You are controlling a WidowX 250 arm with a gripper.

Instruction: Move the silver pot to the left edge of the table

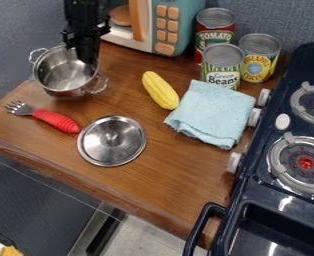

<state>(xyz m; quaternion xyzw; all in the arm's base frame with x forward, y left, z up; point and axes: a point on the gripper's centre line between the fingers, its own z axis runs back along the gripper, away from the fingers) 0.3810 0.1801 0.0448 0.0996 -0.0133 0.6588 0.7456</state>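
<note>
- Worktop [186,185] of brown wood runs along the left of a dark blue toy stove [256,197].
- A teal toy microwave [183,15] with orange buttons stands at the back.
- The black gripper [88,60] hangs down at the pot's right rim; I cannot tell how far it is open, or whether it has hold of the pot.
- A pale blue cloth [212,112] lies folded near the stove.
- The silver pot [61,75], with two handles, is at the worktop's far left, by the left edge.
- A silver lid [119,150] lies knob up, apart from the pot.
- Three cans [221,62] stand grouped behind the cloth.
- A red-handled fork [56,121] lies in front of the pot, left of the lid.
- A yellow corn cob [160,90] lies just beside the cloth.
</note>
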